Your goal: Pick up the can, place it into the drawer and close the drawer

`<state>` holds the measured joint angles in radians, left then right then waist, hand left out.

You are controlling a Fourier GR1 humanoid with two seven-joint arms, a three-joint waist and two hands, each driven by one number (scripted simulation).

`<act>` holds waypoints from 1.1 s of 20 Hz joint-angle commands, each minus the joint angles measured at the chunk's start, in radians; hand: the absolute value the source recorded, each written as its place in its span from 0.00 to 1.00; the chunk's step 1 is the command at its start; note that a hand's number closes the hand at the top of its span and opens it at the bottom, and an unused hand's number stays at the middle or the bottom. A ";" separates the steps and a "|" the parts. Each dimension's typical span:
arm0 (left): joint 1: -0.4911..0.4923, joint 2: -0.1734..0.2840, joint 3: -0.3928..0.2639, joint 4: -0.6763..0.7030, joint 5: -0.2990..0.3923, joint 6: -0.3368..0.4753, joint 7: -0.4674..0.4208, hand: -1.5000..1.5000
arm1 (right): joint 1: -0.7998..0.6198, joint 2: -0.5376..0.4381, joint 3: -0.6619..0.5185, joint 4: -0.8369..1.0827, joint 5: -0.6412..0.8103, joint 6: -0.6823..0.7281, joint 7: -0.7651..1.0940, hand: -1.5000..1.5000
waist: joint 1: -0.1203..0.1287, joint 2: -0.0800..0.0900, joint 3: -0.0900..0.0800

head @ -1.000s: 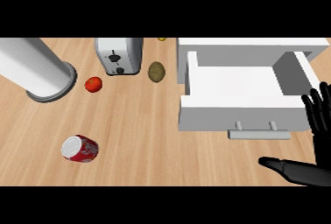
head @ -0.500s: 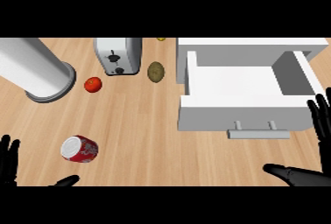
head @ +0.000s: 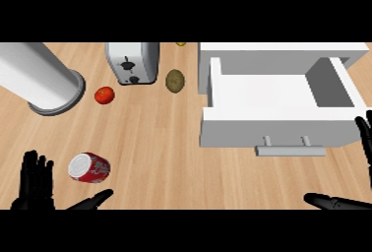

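Note:
A red can (head: pixel 90 167) with a white end stands upright on the wooden counter at the lower left. My left hand (head: pixel 36 182) rises from the bottom edge just left of the can, fingers straight, thumb (head: pixel 93 200) below it, not touching. The white drawer (head: pixel 280 101) stands pulled out at the right, its inside bare, handle (head: pixel 291 149) facing me. Only fingertips and thumb of my right hand (head: pixel 338 201) show at the lower right corner, open, beside the drawer front.
A white toaster (head: pixel 133 62) stands at the back, with a brown oval thing (head: pixel 175 80) beside it. A red tomato (head: pixel 105 95) lies left of the middle. A large grey cylinder (head: pixel 40 78) fills the back left corner.
My left hand has come up into view from the bottom edge beside the can. The right hand has slid a little toward the right edge. The can has not moved.

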<state>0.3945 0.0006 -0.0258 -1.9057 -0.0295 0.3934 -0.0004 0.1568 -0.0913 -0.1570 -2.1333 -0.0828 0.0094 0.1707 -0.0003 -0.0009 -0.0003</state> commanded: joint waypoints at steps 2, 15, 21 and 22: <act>0.016 -0.001 -0.046 0.135 0.037 0.063 -0.126 0.00 | 0.038 -0.030 -0.048 -0.112 -0.056 0.034 0.063 0.00 | -0.002 -0.001 0.000; -0.139 0.015 0.129 0.461 0.166 0.005 -0.275 0.00 | 0.035 0.011 -0.064 -0.097 -0.037 0.047 0.056 0.00 | -0.002 0.000 0.000; -0.187 0.041 0.205 0.670 0.252 -0.080 -0.432 0.00 | 0.051 0.016 -0.094 -0.048 -0.040 0.088 -0.002 0.00 | -0.001 0.001 0.000; -0.306 0.035 0.227 0.800 0.254 -0.063 -0.440 0.00 | 0.074 -0.003 -0.109 -0.125 -0.077 0.094 0.058 0.00 | -0.008 0.001 0.000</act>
<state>0.2124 0.0188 0.1345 -1.2839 0.1814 0.3634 -0.3984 0.1984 -0.0898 -0.2468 -2.2262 -0.1382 0.0784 0.2247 -0.0030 -0.0003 -0.0003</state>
